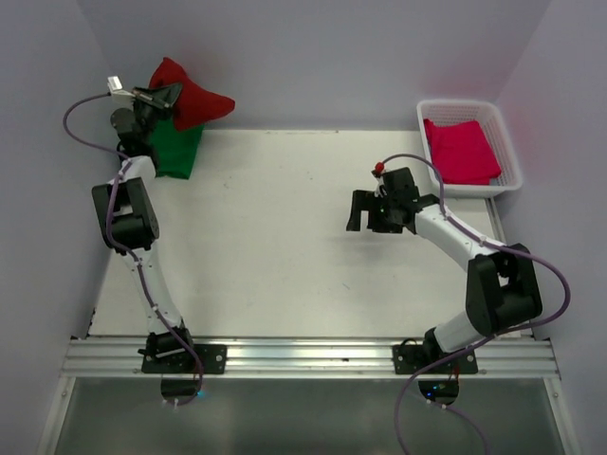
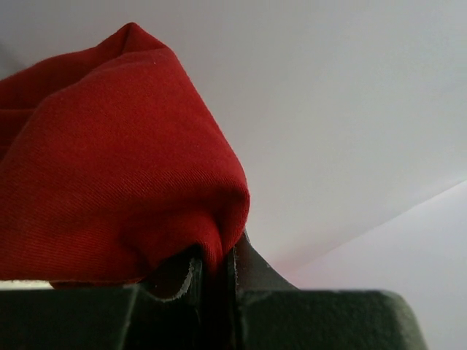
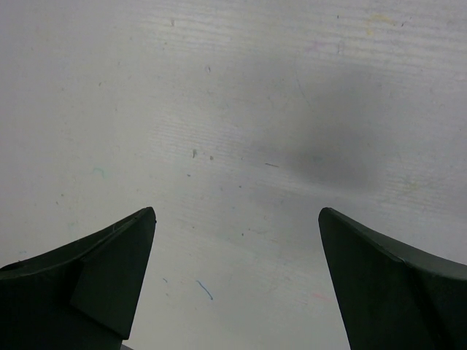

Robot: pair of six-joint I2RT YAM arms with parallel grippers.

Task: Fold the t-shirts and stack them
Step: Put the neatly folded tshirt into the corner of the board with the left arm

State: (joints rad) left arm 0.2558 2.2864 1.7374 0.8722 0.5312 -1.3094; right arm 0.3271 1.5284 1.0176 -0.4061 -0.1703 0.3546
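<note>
**A:** Where is the red shirt [image 1: 197,100] right now?

**B:** At the far left corner. Our left gripper [image 2: 215,264] is clamped on a bunched fold of it and holds it in the air high above the green shirt [image 1: 178,152] lying on the table [image 1: 275,256].

**A:** And our right gripper [image 3: 237,219]?

**B:** Its fingers are spread wide with nothing between them. It hovers over bare table right of centre, pointing mostly down.

**A:** So which way is the shirt from it?

**B:** Far and well to the left. The cloth spreads rightward from the left gripper, so its loose end faces our right arm. Our left arm is much nearer. We judge it should carry the shirt toward the middle before the right arm can take a corner.

**A:** The basket [image 1: 509,156]?

**B:** At the far right, with a pink shirt [image 1: 462,150] folded inside.
</note>
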